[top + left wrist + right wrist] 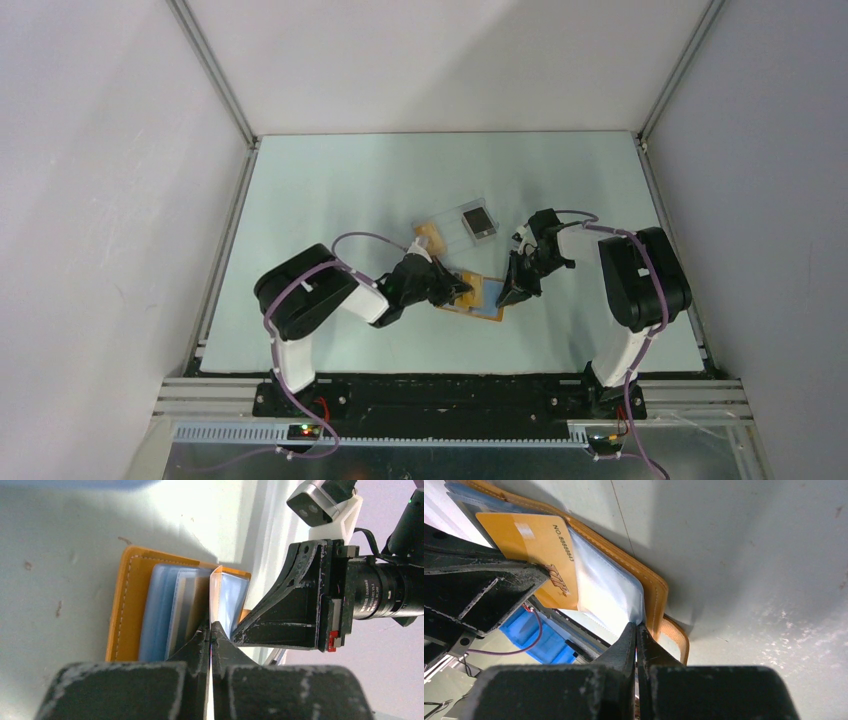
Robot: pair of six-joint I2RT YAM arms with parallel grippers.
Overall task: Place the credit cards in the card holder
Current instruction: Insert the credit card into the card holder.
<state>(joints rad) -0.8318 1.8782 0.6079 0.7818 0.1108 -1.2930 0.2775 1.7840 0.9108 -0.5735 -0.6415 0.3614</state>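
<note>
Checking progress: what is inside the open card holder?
Bluish plastic sleeves fill the card holder; the left gripper holds a gold card over them. Sleeve contents are hidden.

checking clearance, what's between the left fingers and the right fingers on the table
The open card holder lies there: left fingers hold a gold card at one edge, right fingers pinch a sleeve at the other. The top external view shows it.

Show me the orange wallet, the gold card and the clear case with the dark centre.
orange wallet (126, 605), left wrist view, its stitched cover.
gold card (538, 542), right wrist view, its numbered face.
clear case (479, 222), top view, its dark centre.
</note>
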